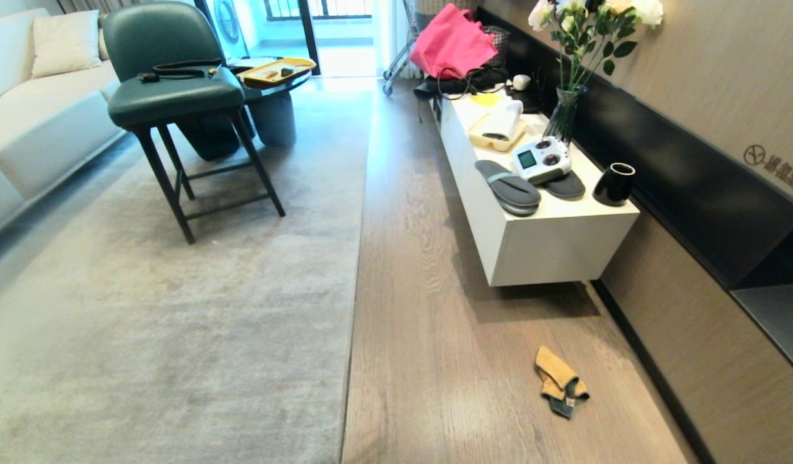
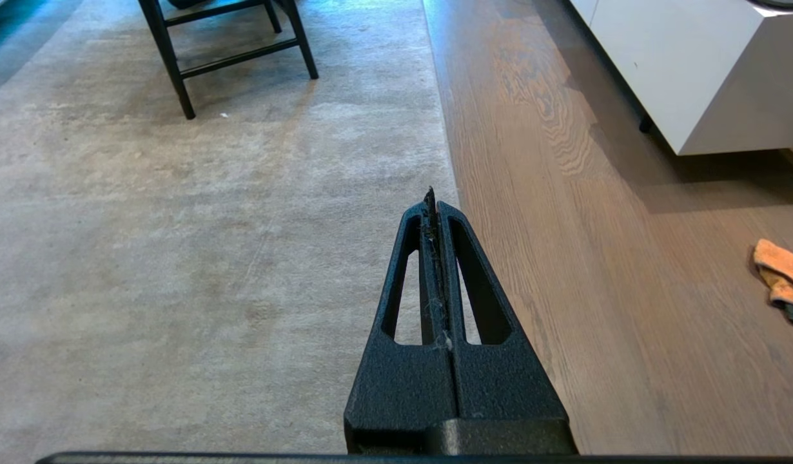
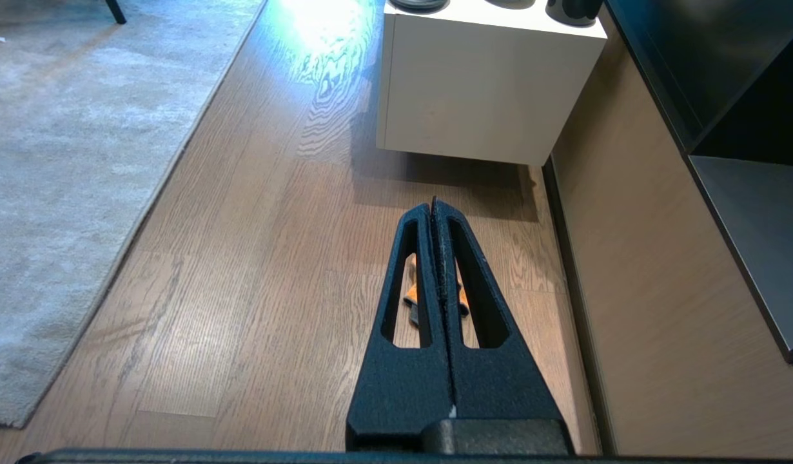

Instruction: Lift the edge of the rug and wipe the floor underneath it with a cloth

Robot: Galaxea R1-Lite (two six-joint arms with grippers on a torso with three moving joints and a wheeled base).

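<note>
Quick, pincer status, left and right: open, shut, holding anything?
Left pincer: shut, empty, above the rug edge.
Right pincer: shut, empty; the cloth lies on the floor beyond it.

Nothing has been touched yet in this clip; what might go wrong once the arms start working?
1. The small orange-tan cloth with a dark grey part lies crumpled on the brown wood-grain floor, apart from the pale grey rug edge; a shut right gripper must open first or it may just push it.
2. The rug edge lies flat; the shut left gripper may slide over it.
3. The green chair stands on the rug, possibly limiting the lift.
</note>
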